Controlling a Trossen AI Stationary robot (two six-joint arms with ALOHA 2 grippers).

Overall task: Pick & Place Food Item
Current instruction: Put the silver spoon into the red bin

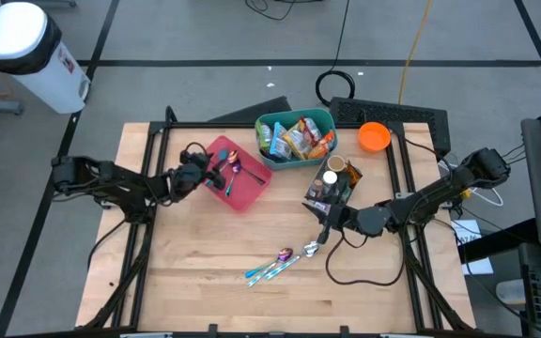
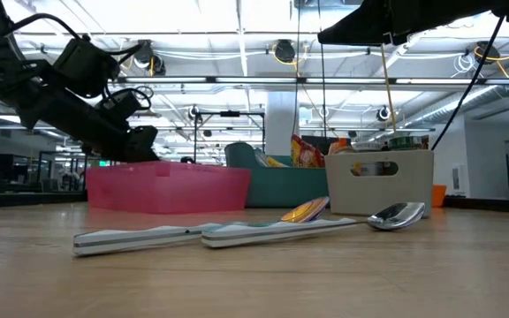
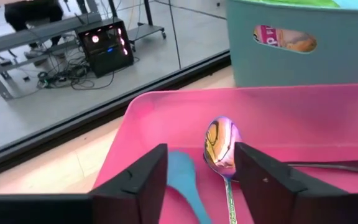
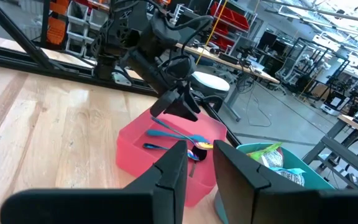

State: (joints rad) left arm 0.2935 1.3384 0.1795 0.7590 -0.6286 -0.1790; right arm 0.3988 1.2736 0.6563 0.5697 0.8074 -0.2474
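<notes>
Wooden table (image 1: 205, 272): pale planks with visible grain inside a black metal frame. Beyond its far left corner stands a white cylindrical bin (image 1: 22, 47) with a dark band.

Teal basket (image 1: 294, 117): smooth plastic, rounded rectangle with slot handles, at the far middle of the table. It holds the food items, a heap of glossy, crinkled snack packets (image 1: 299, 139). Their printing cannot be read.

Pink tray (image 1: 247, 202): matte plastic, shallow and rectangular, set askew just left of the basket. In it lie a mirror-bright spoon (image 3: 222, 143) with a violet-gold sheen and a flat blue utensil (image 3: 185, 180) partly hidden by a finger. A third, dark handle is cut off at the frame edge.

Pale caddy (image 2: 387, 181): a boxy plastic holder with a handle slot, right of the basket. Its contents are too cluttered to name.

Orange bowl (image 1: 374, 137): round and smooth, at the far right.

Left gripper (image 3: 201, 162): hovers over the pink tray with its blocky dark fingers released and spread, gripping nothing.

Right gripper (image 4: 201, 162): hangs above the table near the caddy, its fingers slightly parted and empty.

Loose cutlery (image 1: 270, 268): two pale-handled spoons lie on bare wood near the table's middle.
</notes>
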